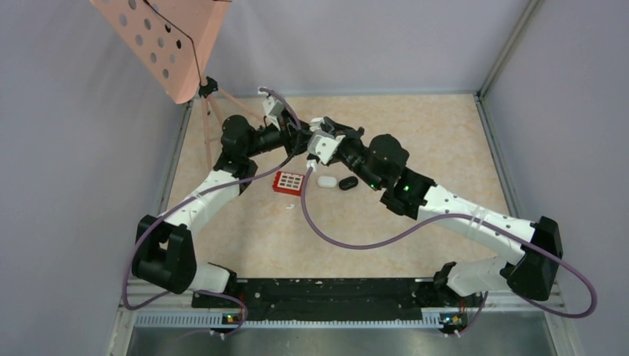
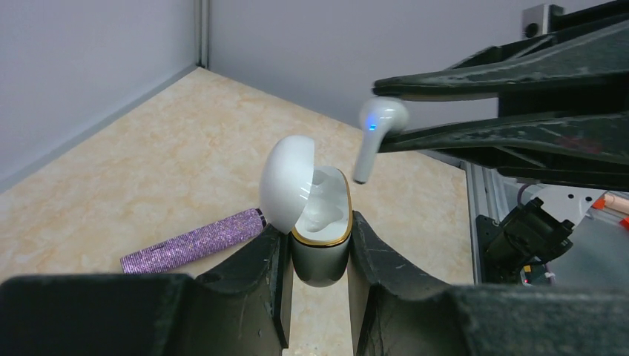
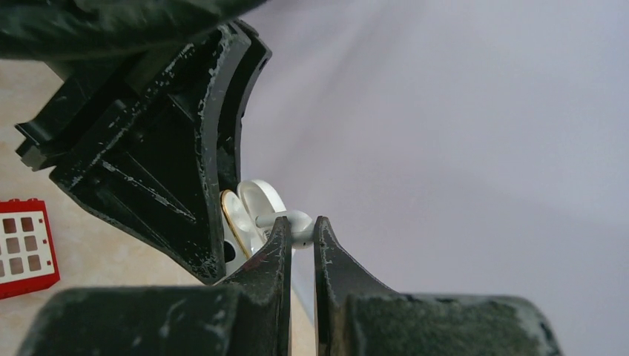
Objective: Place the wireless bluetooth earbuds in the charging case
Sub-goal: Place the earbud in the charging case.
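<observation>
My left gripper (image 2: 319, 248) is shut on the base of a white charging case (image 2: 320, 222) with a gold rim. It holds the case upright above the table with the lid (image 2: 285, 182) open. My right gripper (image 3: 300, 226) is shut on the head of a white earbud (image 2: 378, 122) with a blue light. The earbud's stem points down toward the case, just above and to the right of the opening and apart from it. In the right wrist view the earbud (image 3: 293, 221) sits right beside the case (image 3: 245, 211). Both grippers meet mid-table in the top view (image 1: 315, 141).
A purple glitter microphone (image 2: 193, 243) lies on the table to the left of the case. A red grid block (image 1: 289, 182), a closed white case (image 1: 326, 180) and a black case (image 1: 348, 182) lie below the grippers. A small white piece (image 1: 290, 207) lies nearer. A pink perforated stand (image 1: 167, 41) is at the far left.
</observation>
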{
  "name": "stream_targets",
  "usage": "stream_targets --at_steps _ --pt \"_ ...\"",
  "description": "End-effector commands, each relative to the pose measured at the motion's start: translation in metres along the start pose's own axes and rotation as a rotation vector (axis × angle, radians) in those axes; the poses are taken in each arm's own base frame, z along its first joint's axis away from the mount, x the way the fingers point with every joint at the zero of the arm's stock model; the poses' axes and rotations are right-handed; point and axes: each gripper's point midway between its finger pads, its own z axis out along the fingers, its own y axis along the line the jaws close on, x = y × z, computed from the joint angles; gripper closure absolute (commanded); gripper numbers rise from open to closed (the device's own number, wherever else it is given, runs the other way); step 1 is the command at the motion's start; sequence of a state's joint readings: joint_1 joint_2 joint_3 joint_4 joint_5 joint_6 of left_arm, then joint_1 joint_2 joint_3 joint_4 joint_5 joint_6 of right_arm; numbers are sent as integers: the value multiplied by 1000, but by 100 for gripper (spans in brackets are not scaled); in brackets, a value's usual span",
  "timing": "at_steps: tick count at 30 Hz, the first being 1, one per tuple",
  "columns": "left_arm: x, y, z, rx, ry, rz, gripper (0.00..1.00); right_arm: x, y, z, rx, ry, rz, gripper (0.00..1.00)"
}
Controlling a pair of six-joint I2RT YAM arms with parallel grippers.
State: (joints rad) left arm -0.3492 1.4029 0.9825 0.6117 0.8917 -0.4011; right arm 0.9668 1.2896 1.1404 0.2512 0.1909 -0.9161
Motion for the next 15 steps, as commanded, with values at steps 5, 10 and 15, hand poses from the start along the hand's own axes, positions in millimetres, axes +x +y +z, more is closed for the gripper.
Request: stream_targets --at_steps 5,10,15 --pt "-23 -38 -7 125 -67 183 100 -22 -20 3 63 -56 3 100" --pt "-24 -46 -9 145 -74 213 100 -23 -15 3 36 -62 10 100" --pt "-27 -48 -11 146 -82 224 100 -23 -4 1 -6 -73 12 100"
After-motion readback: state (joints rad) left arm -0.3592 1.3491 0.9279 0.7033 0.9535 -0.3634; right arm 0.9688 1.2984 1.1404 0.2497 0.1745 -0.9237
